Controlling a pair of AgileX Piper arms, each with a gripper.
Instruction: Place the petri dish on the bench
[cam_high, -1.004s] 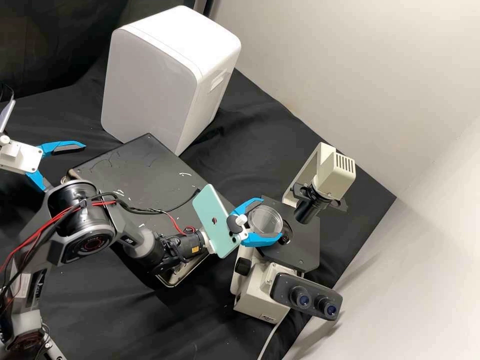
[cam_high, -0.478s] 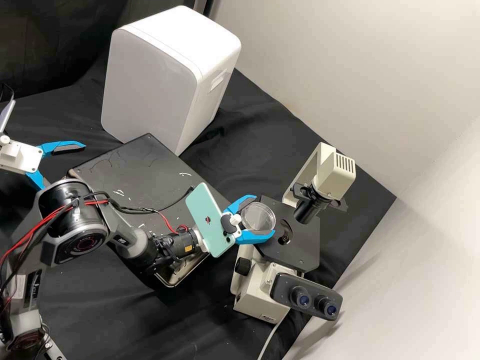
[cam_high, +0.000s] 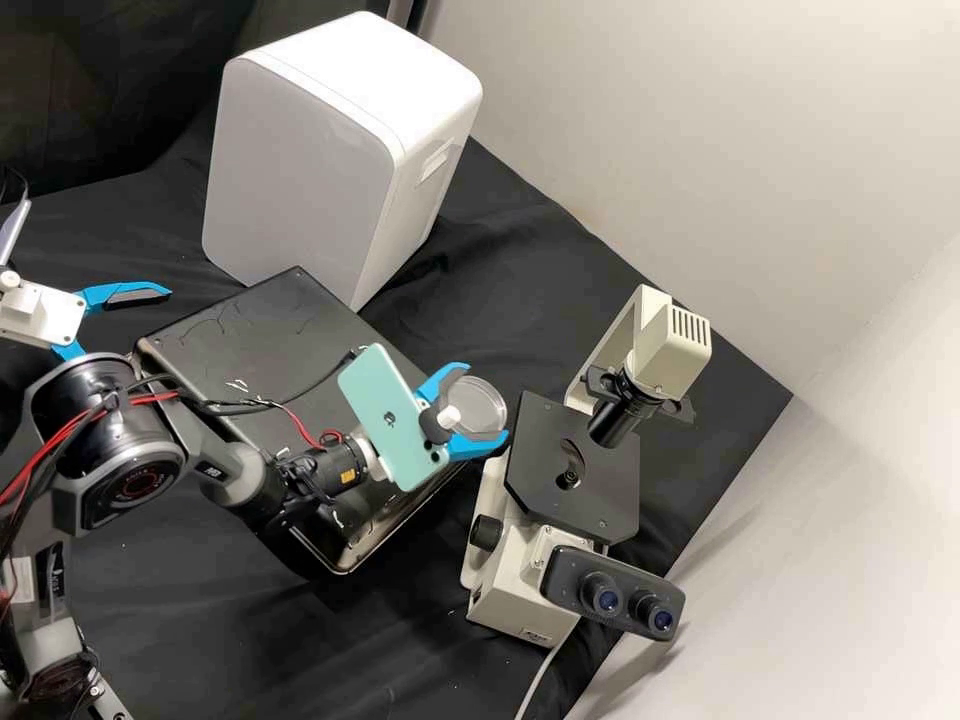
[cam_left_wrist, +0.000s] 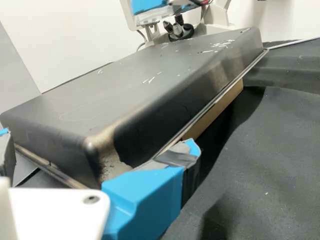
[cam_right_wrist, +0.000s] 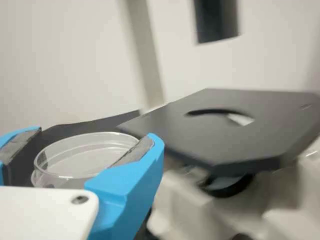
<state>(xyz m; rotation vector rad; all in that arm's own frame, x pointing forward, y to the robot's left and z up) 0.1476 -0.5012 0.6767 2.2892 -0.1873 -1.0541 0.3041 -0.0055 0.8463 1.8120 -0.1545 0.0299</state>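
Beside the microscope stage (cam_high: 575, 465), the petri dish (cam_high: 472, 400) is clamped in the right gripper (cam_high: 480, 406); lowering onto the bench (cam_high: 520, 270) is needed next; the left gripper (cam_high: 105, 320) is spread apart.

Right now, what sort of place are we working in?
Probably a biology lab: a microscope standing on a black bench, and a clear petri dish in the right gripper.

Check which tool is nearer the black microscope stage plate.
Right. The right tool, shut on the clear round petri dish, sits just off the edge of the black microscope stage plate; the left tool is on the other side of the scratched black box.
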